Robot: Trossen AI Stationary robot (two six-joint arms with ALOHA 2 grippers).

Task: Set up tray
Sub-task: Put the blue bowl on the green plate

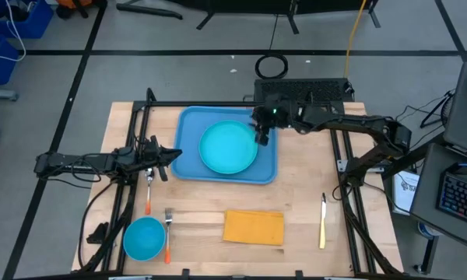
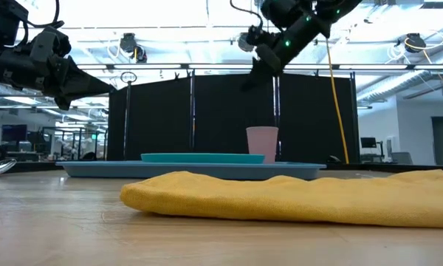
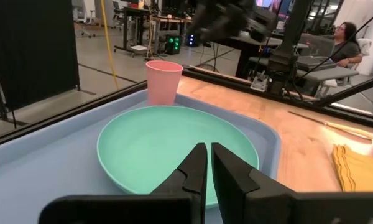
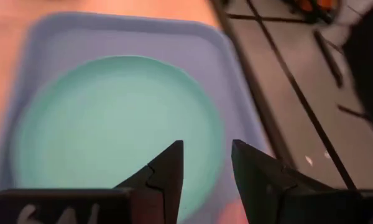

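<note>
The light-blue tray (image 1: 188, 124) lies on the table's far middle, and the round teal plate (image 1: 226, 148) rests flat on its floor. A pink cup (image 3: 163, 81) stands upright on its base in the tray's far right corner, beside the plate. My right gripper (image 4: 207, 165) hangs open well above the cup (image 2: 262, 144) and the plate's right rim, slanting down, with nothing between its fingers. My left gripper (image 3: 208, 165) is shut and level at the tray's left edge (image 1: 171, 154), pointing toward the plate and holding nothing.
An orange-yellow napkin (image 1: 253, 227) lies near the front edge. A yellow-handled knife (image 1: 322, 222) lies to its right. A blue bowl (image 1: 144, 237), an orange-handled fork (image 1: 167, 233) and a spoon (image 1: 149, 190) sit at the front left. A person sits beyond the table (image 3: 348, 37).
</note>
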